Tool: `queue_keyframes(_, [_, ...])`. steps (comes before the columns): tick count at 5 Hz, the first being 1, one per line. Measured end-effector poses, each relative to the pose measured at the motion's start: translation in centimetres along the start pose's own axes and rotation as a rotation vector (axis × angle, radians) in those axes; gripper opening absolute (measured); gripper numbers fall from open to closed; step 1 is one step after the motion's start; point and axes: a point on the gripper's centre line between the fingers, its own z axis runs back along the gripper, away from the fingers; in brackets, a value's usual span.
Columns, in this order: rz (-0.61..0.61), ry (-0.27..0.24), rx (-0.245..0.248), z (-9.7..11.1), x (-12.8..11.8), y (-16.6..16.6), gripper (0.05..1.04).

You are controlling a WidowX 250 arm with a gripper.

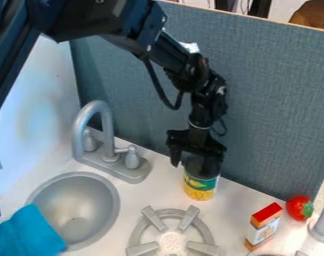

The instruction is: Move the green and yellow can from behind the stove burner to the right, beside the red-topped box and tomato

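1. The arm slants in from 11 o'clock, and its black gripper (199, 159) hangs fingers-down around the upper part of a can (200, 184).
2. The gripper's fingers are spread, one toward 9 o'clock of the can and one toward 3, with the can between them. A slim gap shows on the 9 o'clock side; I cannot tell whether the other finger touches.
3. The can is upright on the white counter (241, 194), with yellow and green on its label and a dark upper part, close to the blue-grey panel (271, 100) that rises toward 12 and 1 o'clock.
4. From the can, a grey stove burner (205, 230) lies near, toward 7 o'clock.
5. Toward 4 o'clock is a small box (261, 231), red on top with a white label and orange lower down.
6. Between 3 and 4 o'clock, farther out than the box, sits a red tomato (297, 207) with a green top, near a grey post (323, 222) at the view's edge.
7. The grey faucet (106, 129) stands toward 10 o'clock, a round sink (78, 205) between 8 and 9.
8. A bright blue cloth (30, 232) drapes over the sink's rim at its 8 o'clock.
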Motion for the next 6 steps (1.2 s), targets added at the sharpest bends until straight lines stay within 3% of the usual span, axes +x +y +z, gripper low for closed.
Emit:
queue_keyframes(2, [-0.05,0.004,-0.041,0.3,-1.0,-3.2,1.0])
queue_keyframes(6, [-0.185,-0.039,-0.07,1.0,-2.1,-10.9,1.0])
